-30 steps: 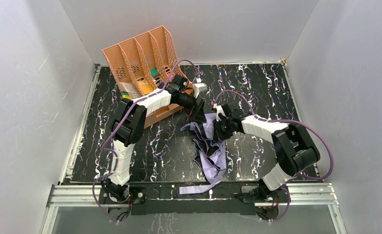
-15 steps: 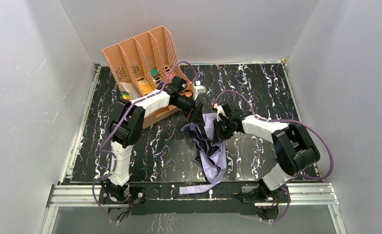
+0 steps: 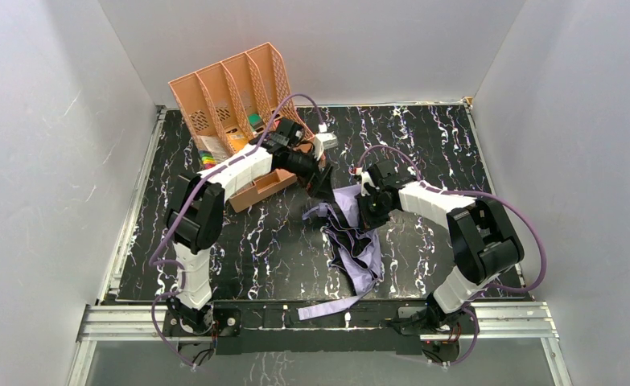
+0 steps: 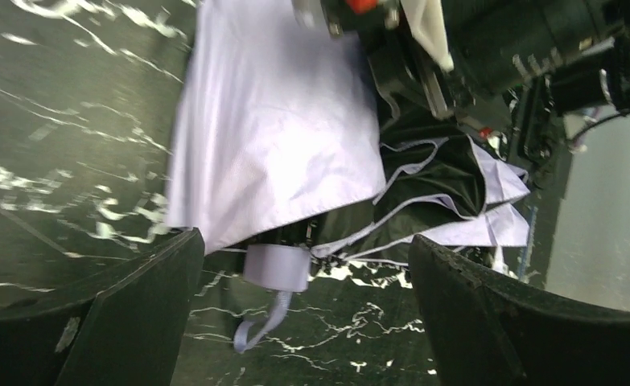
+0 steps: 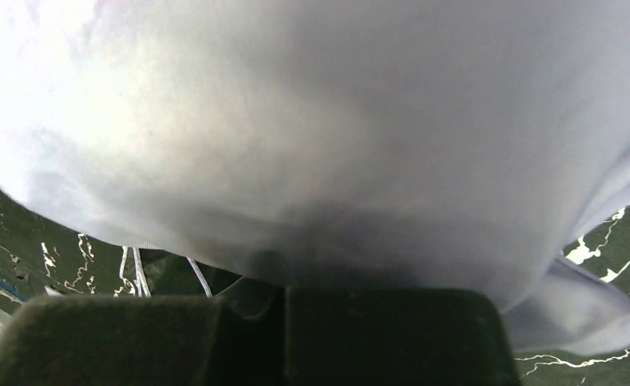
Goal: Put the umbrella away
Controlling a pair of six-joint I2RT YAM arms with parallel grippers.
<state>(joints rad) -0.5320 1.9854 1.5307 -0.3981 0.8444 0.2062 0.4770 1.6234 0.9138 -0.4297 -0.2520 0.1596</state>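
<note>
The umbrella (image 3: 353,235) lies half-collapsed near the middle of the counter (image 3: 456,145), its lavender fabric and dark folds trailing toward the near edge, where its strap (image 3: 327,308) rests. We see the right gripper (image 3: 368,211) at the umbrella's far end; in the right wrist view its jaws are pressed together with the fabric (image 5: 311,121) bunched right at their tips. The left gripper (image 4: 303,241) is just beside it, jaws spread wide over the umbrella's small lavender cap (image 4: 276,268). A peach file organiser (image 3: 231,104) stands toward the far left corner.
</note>
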